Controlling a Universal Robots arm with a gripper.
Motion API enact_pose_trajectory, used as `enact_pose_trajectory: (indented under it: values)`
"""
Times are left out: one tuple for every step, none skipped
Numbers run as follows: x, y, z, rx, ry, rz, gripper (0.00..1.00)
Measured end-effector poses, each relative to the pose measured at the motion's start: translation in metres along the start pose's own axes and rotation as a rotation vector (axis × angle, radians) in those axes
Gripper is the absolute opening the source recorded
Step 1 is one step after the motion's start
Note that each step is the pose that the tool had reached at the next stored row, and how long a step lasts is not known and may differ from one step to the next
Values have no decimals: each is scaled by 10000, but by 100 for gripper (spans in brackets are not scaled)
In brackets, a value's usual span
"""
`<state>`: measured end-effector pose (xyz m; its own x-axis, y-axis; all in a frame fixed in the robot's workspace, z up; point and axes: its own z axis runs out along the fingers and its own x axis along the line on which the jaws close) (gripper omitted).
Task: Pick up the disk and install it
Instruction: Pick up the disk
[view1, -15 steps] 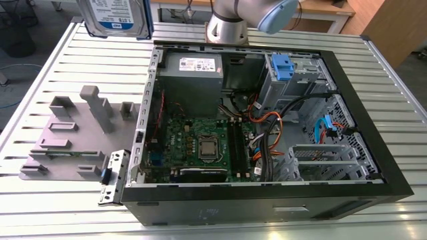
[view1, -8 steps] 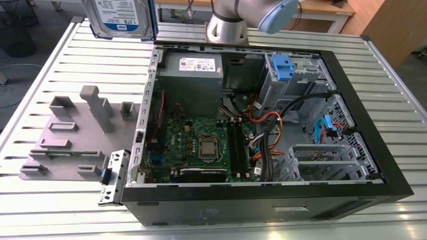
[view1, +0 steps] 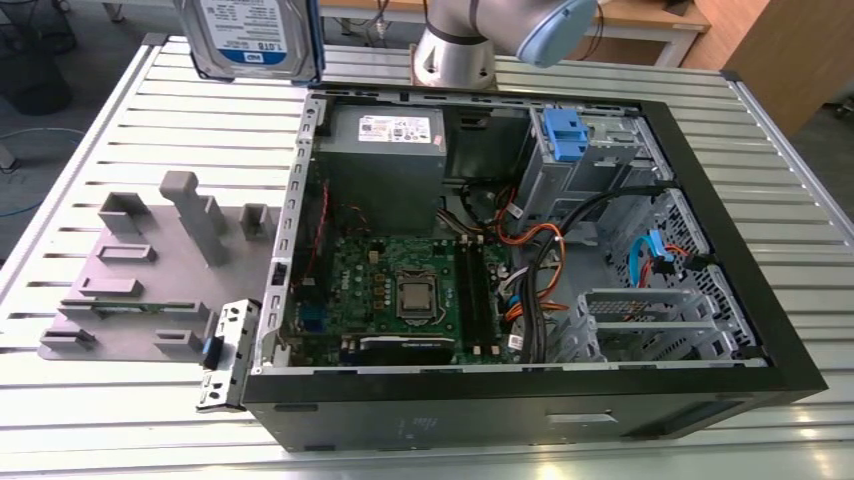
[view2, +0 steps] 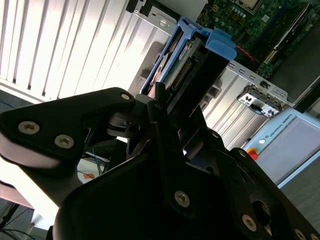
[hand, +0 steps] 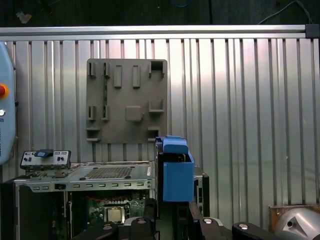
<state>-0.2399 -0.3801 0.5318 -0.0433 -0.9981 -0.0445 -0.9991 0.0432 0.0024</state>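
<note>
Second wrist view — disk (view2: 189, 61) clamped in claw (view2: 175, 107).

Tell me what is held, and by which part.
The flat silver hard drive in its blue plastic carrier, clamped between the jaws at the end opposite the blue tab.

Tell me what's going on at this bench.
The robot's gripper is clamped on the disk, holding it in the air above the slatted table, beside the open computer case. It is not yet in the case. A grey fixture plate lies on the table next to the case.
</note>
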Motion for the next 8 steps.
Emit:
enact_pose_trajectory:
  values:
    - [0,-9,3,0,0,0,35]
    - [-1,-18,5,0,0,0,35]
    - [-1,-25,7,0,0,0,35]
    - [-1,-31,9,0,0,0,35]
    - [-1,-37,10,0,0,0,35]
    - [-1,-40,12,1,-1,0,35]
    - [-1,-42,13,1,-1,1,35]
    - [-1,-44,12,0,0,2,35]
